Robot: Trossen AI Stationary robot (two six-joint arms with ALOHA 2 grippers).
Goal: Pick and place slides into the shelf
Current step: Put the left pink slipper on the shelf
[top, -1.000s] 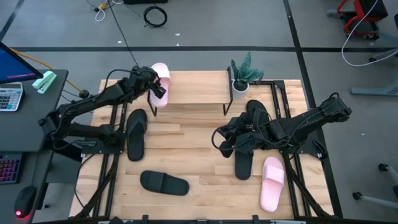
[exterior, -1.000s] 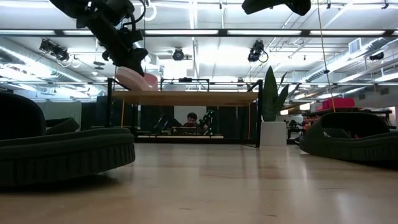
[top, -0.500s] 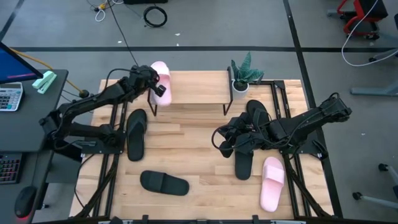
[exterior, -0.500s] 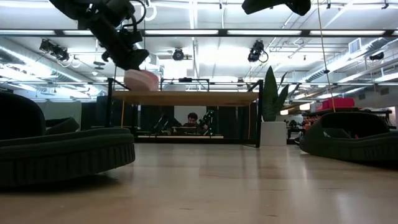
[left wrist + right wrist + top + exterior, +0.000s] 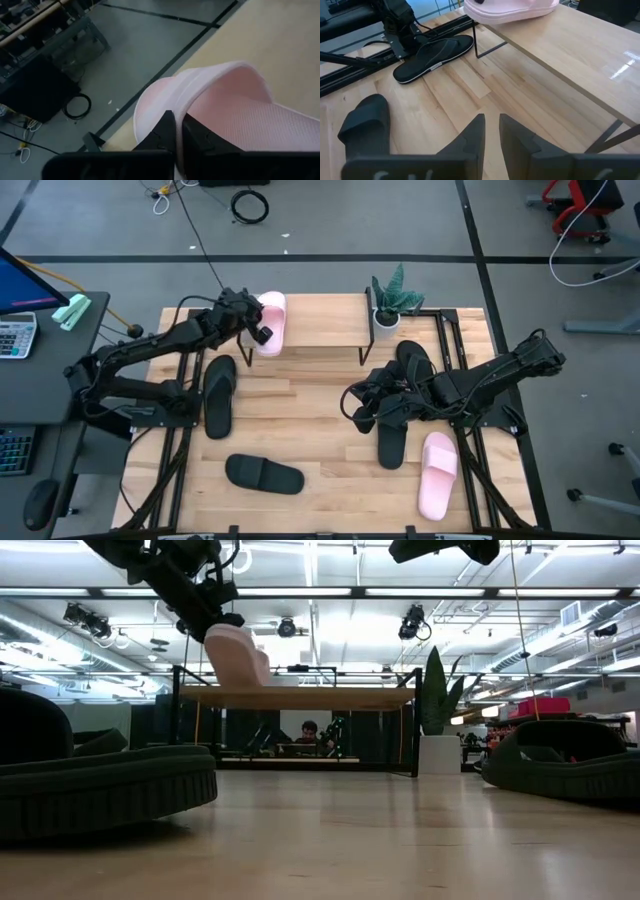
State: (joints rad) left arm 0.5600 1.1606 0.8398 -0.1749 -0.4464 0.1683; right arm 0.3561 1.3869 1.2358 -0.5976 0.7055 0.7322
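Observation:
A pale pink slide (image 5: pixel 271 321) is at the left end of the shelf's wooden top (image 5: pixel 320 322), and my left gripper (image 5: pixel 256 332) is shut on it. In the low view the slide (image 5: pixel 238 655) stands tilted over the plank (image 5: pixel 300 697). My right gripper (image 5: pixel 356 406) hovers open and empty over the table's middle right. A second pink slide (image 5: pixel 437 473), a black slide (image 5: pixel 263 473), a black flip-flop (image 5: pixel 218 393) and a black flip-flop (image 5: pixel 392 442) lie flat on the table. Another black sandal (image 5: pixel 412 358) lies partly under the right arm. My left gripper pinches the pink slide's broad strap at its side edge (image 5: pixel 172 102), one finger outside the strap and one on the footbed side. The fingers come from the table's left, slanting down. The slide is tilted, its high end by the gripper and its low end (image 5: pixel 262 678) at the shelf top.
A potted plant (image 5: pixel 390 300) stands at the shelf's right end. The shelf's thin black legs (image 5: pixel 477 42) stand on the slatted tabletop. Bare wood shows between the two arms (image 5: pixel 300 410). A person sits in the room behind the shelf (image 5: pixel 308 732).
My left gripper has moved toward the table's right along the shelf's left end, and has shut on the pink slide. The slide has shifted right over the plank and tipped up steeper, its near end raised.

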